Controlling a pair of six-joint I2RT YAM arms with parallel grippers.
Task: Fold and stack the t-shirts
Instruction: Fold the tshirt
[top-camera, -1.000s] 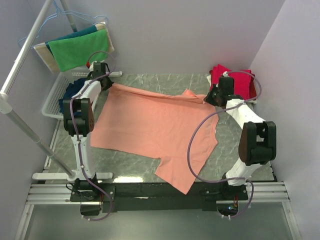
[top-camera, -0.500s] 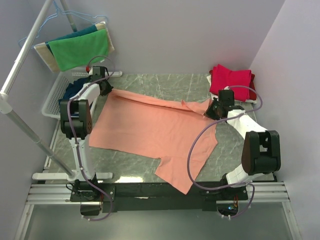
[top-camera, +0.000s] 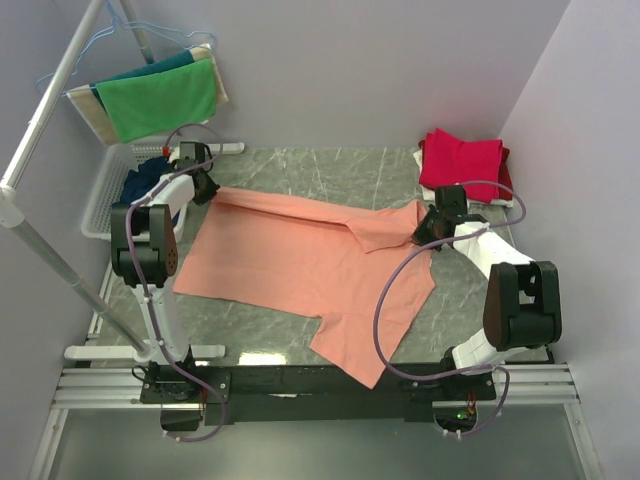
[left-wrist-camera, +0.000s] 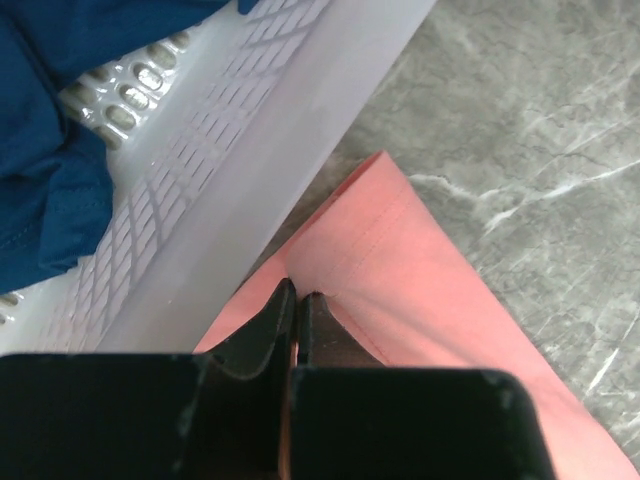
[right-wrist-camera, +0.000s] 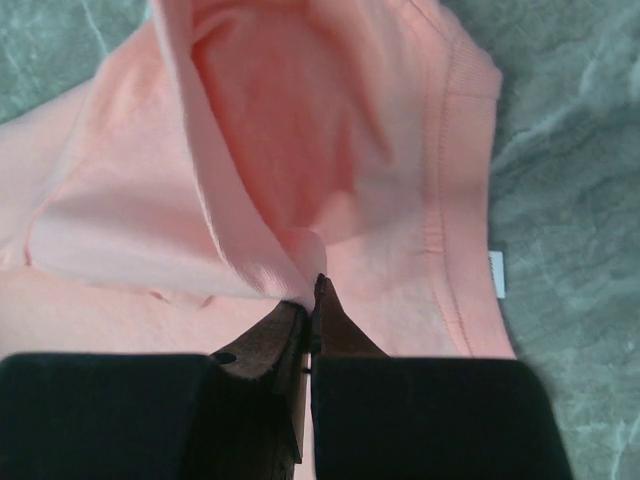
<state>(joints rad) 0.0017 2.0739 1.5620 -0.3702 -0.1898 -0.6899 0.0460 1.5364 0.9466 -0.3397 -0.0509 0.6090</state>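
Sitting in wht basket (top-camera: 99, 207): navy tee (top-camera: 140, 181); salmon tee (top-camera: 300, 255) outside, nr rim

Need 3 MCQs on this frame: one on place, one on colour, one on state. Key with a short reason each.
1. The red folded stack lies at the table's:
A far right corner
B near left corner
C centre

2. The spread t-shirt is:
A navy
B salmon-orange
C green

3. The right gripper is:
A open, clear of cloth
B out of view
C shut on the t-shirt

Key:
1 A, the top view shows it far right.
2 B, every view shows that colour.
3 C, the wrist view shows closed fingers pinching a fold.
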